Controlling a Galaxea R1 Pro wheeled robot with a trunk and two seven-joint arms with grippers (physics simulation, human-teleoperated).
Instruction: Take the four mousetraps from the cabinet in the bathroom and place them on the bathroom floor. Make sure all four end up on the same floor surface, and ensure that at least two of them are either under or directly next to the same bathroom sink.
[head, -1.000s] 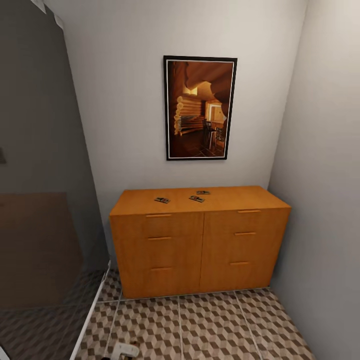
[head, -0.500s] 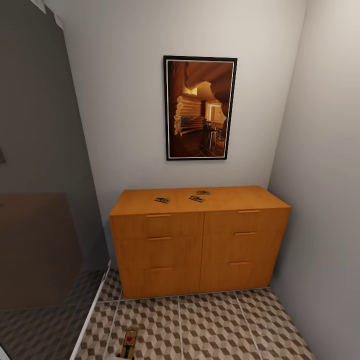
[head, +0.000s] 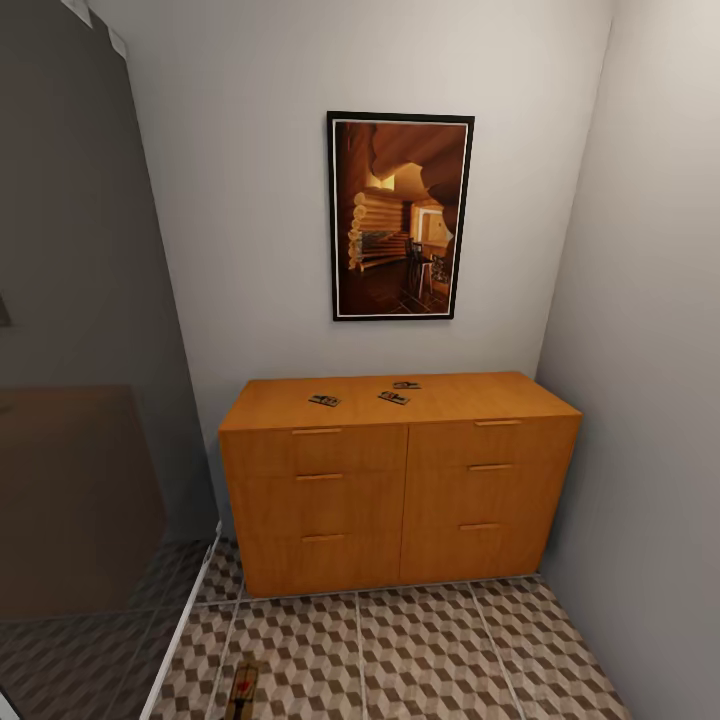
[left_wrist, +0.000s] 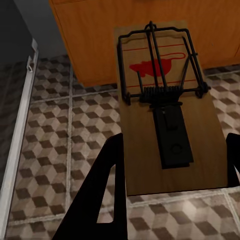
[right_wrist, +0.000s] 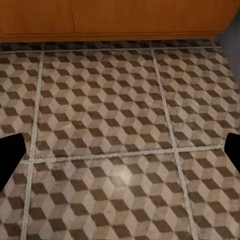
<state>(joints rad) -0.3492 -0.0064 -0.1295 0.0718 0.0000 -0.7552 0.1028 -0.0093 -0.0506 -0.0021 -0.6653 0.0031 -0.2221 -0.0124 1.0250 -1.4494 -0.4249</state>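
Three mousetraps (head: 324, 400) (head: 393, 397) (head: 406, 385) lie on the flat top of the orange-brown cabinet (head: 400, 490) against the far wall. A fourth mousetrap (left_wrist: 162, 105), a wooden board with a red mouse print and a black wire bar, sits between the fingers (left_wrist: 107, 190) of my left gripper (left_wrist: 172, 170), which is shut on it above the cube-patterned floor (left_wrist: 45, 130). That same trap (head: 243, 690) shows at the head view's bottom edge. My right gripper (right_wrist: 120, 152) hangs open over bare floor tiles (right_wrist: 115, 100), holding nothing. The sink is out of view.
A dark glass screen (head: 80, 350) with a white bottom rail (head: 185, 620) runs along the left. A framed picture (head: 400, 215) hangs above the cabinet. A grey wall (head: 650, 400) closes the right side. Tiled floor (head: 430, 650) stretches in front of the cabinet.
At the head view's bottom edge, the left gripper's white body showed first, then the trap rose into sight; now the trap sits lower and slightly further left. Cabinet and camera are still.
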